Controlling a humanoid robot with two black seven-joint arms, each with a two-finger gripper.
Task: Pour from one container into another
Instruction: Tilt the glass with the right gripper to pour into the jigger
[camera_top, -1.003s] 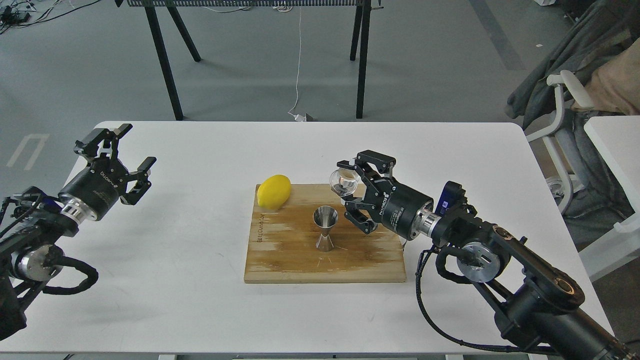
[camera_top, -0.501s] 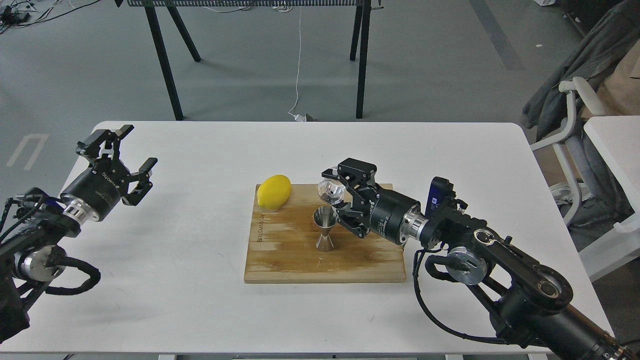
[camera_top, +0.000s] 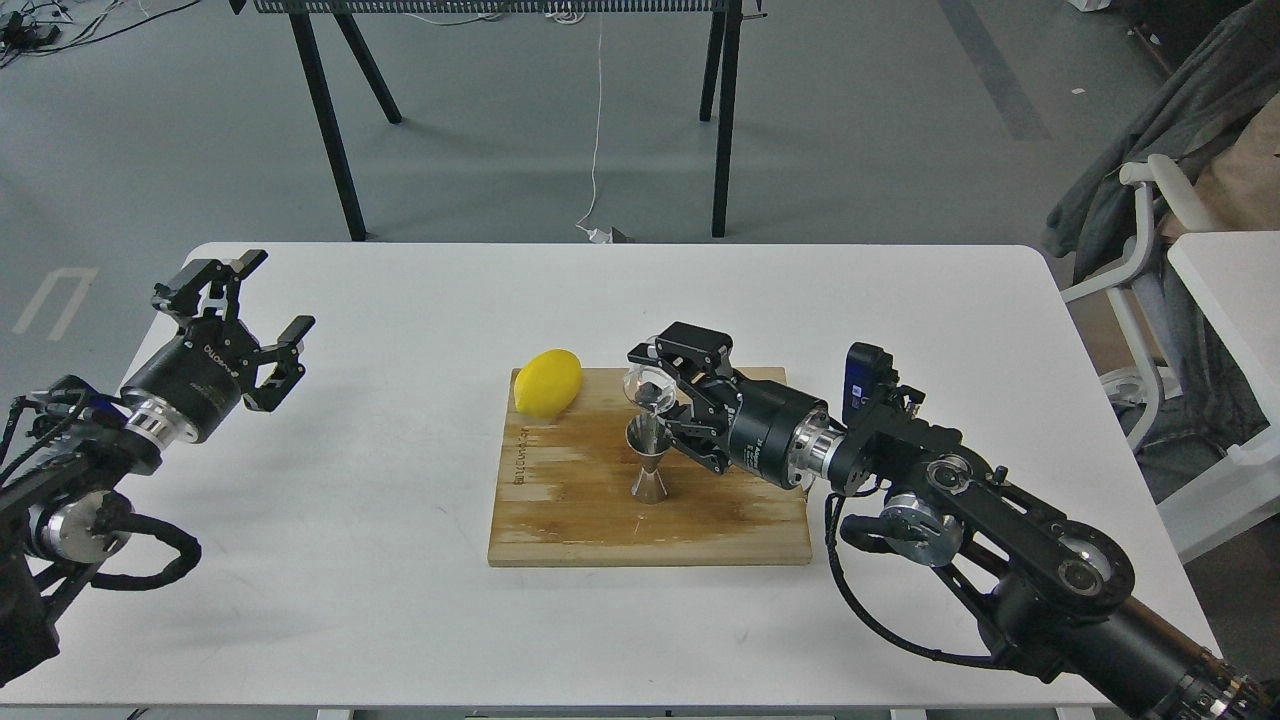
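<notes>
A small clear glass cup (camera_top: 647, 388) is held tilted just above the mouth of the steel jigger (camera_top: 650, 460), which stands upright on the wooden board (camera_top: 580, 510). My right gripper (camera_top: 668, 391) is shut on the glass cup, reaching in from the right. Over the table's left edge, far from the board, my left gripper (camera_top: 246, 318) hangs open and holds nothing.
A yellow lemon (camera_top: 548, 382) lies on the board's far left corner. The board sits on a white table (camera_top: 350, 560). Black table legs stand behind, and a chair with clothes is at the far right.
My right gripper has carried the glass cup left and down, from beside the jigger to right over its mouth. The left arm has stayed put.
</notes>
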